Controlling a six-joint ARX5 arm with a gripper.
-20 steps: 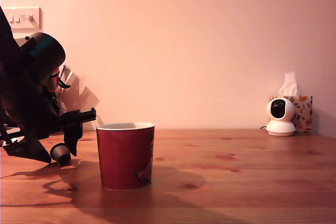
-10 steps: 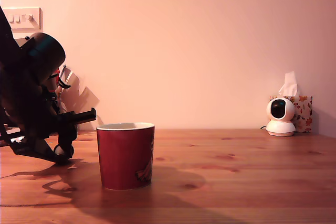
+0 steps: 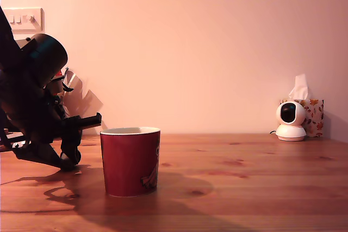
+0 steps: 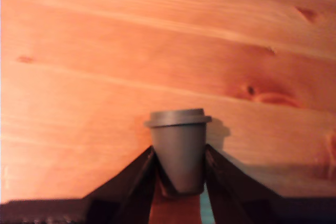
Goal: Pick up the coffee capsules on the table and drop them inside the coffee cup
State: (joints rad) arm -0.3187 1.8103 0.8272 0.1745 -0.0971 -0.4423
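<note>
Wrist view: gripper is clamping a grey capsule btwn its two dark fingers, both touching the pod's tapered sides, jaws only as wide as the pod. The rimmed end is sticking out past the fingertips; the narrow end is sitting deep in the gap. Reddish wooden table w/ grain and dark knots is filling the background, and the pod's shadow is falling on it.

Exterior view: gripper is sitting low at the exterior view's left, tips right at the table surface; capsule itself is too dark to make out here. Red coffee cup w/ cream rim is standing upright just beside the gripper, toward the exterior view's right. Far on the exterior view's right, a small white camera is standing in front of a tissue box, well apart from the cup.
</note>
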